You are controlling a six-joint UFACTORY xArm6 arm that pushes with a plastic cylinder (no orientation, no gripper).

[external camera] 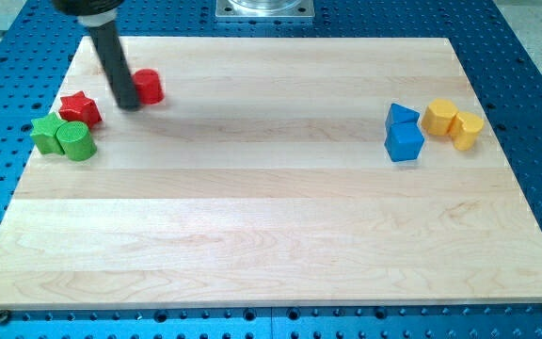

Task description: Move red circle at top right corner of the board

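In the camera view, my tip [128,104] rests on the bench [252,217] at the upper left of the frame, touching the left side of the red circle [148,86]; there are no jaws on this rod; the red star [80,107] lies just left and below, beside two green blocks [64,137]; at the right, two blue blocks [404,133] sit near two yellow blocks [453,122].
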